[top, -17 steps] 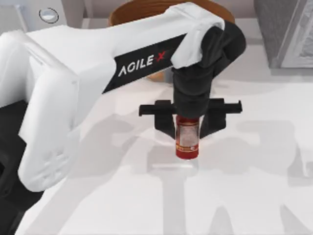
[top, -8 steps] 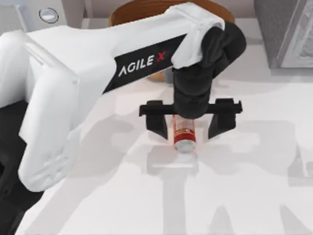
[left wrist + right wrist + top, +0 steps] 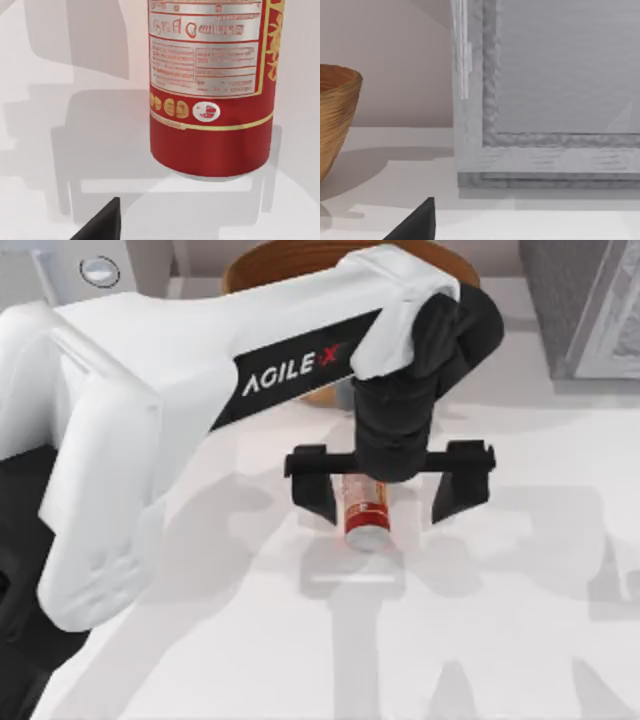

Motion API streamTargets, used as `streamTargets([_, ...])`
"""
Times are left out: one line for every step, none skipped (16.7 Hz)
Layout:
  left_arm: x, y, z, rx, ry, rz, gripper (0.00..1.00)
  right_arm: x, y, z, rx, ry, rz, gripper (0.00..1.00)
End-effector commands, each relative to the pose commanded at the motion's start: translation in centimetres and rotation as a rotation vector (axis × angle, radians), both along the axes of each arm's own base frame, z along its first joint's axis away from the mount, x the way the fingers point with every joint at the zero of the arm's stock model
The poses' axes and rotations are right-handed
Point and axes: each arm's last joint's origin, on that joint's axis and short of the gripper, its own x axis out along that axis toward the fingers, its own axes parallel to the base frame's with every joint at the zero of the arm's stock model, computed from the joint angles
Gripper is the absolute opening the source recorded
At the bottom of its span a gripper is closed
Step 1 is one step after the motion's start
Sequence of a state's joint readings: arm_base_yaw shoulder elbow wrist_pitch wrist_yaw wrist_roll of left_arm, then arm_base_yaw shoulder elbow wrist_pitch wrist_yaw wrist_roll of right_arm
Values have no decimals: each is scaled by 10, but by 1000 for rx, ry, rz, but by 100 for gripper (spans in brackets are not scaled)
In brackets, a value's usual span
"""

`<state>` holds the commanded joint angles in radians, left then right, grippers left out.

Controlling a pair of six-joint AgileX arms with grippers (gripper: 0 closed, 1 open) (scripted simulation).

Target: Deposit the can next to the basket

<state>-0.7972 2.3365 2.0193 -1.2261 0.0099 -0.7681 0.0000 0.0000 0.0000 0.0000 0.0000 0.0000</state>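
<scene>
**Can between spread fingers, left arm**

Surface: white table [image 3: 520, 640], shadowed under the arm. Pale wall behind; grey framed panel [image 3: 560, 90] at the top view's right.
Basket [image 3: 250, 270]: far edge, mostly behind the left arm.
Can [image 3: 366, 512]: on the table in front of the basket, between the fingers, touching neither.
Left gripper [image 3: 390, 490]: over the can, fingers [image 3: 318, 488] spread wide, holding nothing.
Right gripper: cannot tell.
</scene>
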Motion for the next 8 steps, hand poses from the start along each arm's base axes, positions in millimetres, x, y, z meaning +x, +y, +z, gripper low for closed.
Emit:
streamTargets([0,0,3,0,1,1,100,0,0,0,0,0,0,100])
streamTargets([1,0,8,1,2,1,100,0,0,0,0,0,0,100])
streamTargets([1,0,14,1,1,1,100,0,0,0,0,0,0,100])
streamTargets([0,-1,21,0,1,0,100,0,0,0,0,0,0,100])
streamTargets([0,-1,27,0,0,0,100,0,0,0,0,0,0,100])
streamTargets([0,0,33,0,0,0,100,0,0,0,0,0,0,100])
streamTargets([0,0,37,0,0,-1,100,0,0,0,0,0,0,100])
streamTargets([0,0,39,0,-1,-1,100,0,0,0,0,0,0,100])
